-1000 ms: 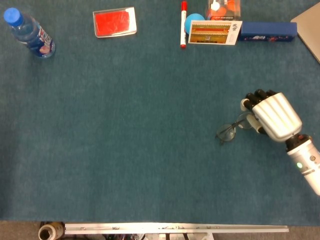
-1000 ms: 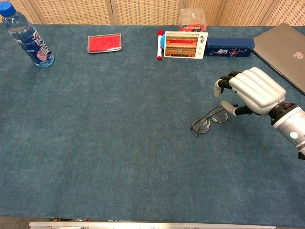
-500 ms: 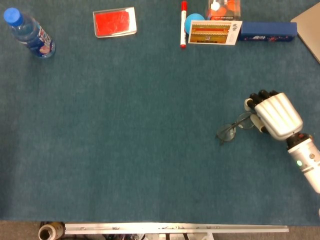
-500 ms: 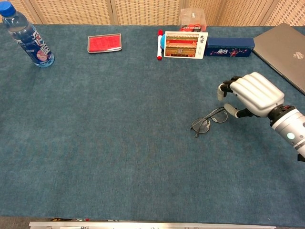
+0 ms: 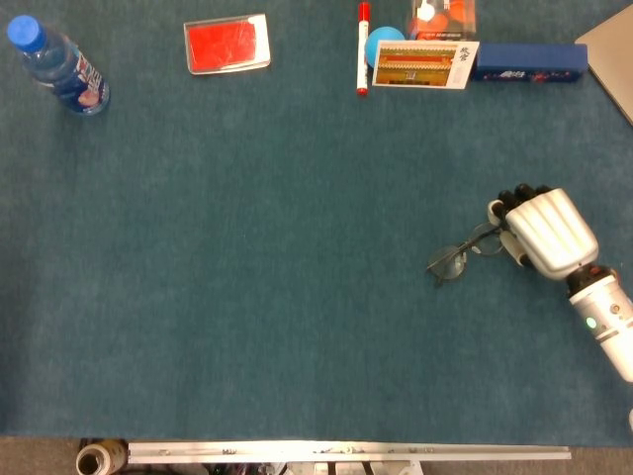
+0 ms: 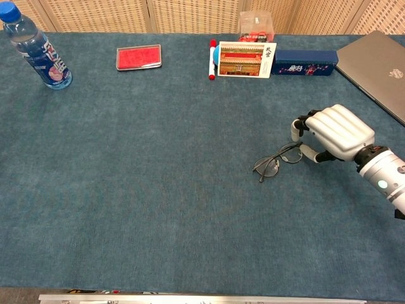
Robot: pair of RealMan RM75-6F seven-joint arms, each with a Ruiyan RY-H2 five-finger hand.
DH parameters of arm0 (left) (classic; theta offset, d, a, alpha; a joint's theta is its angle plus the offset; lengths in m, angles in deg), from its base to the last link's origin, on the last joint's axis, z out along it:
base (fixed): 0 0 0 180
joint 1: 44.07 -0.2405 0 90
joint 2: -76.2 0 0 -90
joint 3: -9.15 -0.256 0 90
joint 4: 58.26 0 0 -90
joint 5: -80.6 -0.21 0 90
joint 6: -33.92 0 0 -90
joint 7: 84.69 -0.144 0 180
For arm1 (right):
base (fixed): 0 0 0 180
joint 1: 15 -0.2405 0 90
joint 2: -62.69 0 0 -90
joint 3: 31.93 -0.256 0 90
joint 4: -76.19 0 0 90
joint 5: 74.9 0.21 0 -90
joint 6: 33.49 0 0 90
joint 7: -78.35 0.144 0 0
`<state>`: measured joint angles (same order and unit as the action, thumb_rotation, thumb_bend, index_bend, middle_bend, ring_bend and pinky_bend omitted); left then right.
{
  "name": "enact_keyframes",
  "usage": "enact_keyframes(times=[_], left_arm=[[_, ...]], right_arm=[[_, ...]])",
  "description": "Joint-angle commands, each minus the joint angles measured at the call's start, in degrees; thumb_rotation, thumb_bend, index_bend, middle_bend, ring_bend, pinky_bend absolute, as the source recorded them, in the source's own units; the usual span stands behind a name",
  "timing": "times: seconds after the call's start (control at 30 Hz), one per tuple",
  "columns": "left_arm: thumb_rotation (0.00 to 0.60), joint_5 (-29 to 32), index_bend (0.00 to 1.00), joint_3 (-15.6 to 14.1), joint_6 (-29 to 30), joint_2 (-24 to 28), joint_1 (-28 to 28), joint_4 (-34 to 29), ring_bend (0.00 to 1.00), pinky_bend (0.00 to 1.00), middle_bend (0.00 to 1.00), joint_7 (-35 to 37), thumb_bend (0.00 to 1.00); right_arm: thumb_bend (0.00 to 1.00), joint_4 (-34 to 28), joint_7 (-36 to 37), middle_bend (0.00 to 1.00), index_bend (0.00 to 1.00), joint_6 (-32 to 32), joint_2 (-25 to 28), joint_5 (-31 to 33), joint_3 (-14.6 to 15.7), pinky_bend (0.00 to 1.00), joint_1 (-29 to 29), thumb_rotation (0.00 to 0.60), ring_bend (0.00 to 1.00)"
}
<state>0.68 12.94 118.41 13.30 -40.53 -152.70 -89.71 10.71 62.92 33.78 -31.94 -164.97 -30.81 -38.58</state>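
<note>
One pair of glasses [image 6: 277,162] lies on the blue surface [image 6: 158,190], right of the middle, its lenses toward the centre and one temple running back to the right hand [image 6: 332,132]. That hand sits low over the glasses' right end, knuckles up, fingers [image 6: 297,126] curled downward with the thumb just below them; in the head view the right hand [image 5: 542,230] covers that end of the glasses [image 5: 459,254], and whether the fingertips actually pinch the frame or only touch it cannot be told. The left hand shows in neither view. Along the far edge there is one water bottle [image 6: 37,49] with a blue cap at the far left, one red flat case [image 6: 138,57], one red marker [image 6: 211,59], one picture card [image 6: 246,59] standing against a blue ball [image 5: 382,44], one clear box [image 6: 256,24] with orange contents behind it, and one long dark blue box [image 6: 305,63]. One grey laptop [image 6: 376,66] lies closed at the far right corner. All of these are well apart from the glasses, and nothing lies between the hand and the frame.
</note>
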Motion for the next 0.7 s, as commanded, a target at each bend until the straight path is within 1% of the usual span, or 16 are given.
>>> enact_keyframes(times=[0.03,0.37,0.5,0.7], left_arm=[[0.6,0.02,0.56,0.01,-0.03,0.0,0.01,0.01,0.44,0.53,0.57,0.02,0.24],[0.6,0.07,0.56,0.04,-0.03,0.06,-0.01,-0.01,0.44,0.53,0.57,0.18,0.24],[0.6,0.22,0.56,0.08,-0.13,0.09,0.0,0.02,0.44,0.53,0.57,0.25,0.24],[0.6,0.07,0.56,-0.02,-0.18,-0.04,0.06,0.07,0.44,0.53,0.57,-0.11,0.24]], right_arm=[[0.36,0.57,0.09,0.49,0.49,-0.3,-0.34,0.21,0.09,0.59,0.04,0.6,0.4],[0.36,1.13,0.67,0.49,0.49,-0.37,-0.7,0.06,0.22,0.59,-0.05,0.6,0.4],[0.36,-3.29,0.76,0.49,0.49,3.49,1.65,-2.18,-0.18,0.59,0.06,0.6,0.4],[0.36,-11.76,-2.41,0.49,0.49,8.08,6.71,-4.83,-0.77,0.59,0.56,0.6,0.4]])
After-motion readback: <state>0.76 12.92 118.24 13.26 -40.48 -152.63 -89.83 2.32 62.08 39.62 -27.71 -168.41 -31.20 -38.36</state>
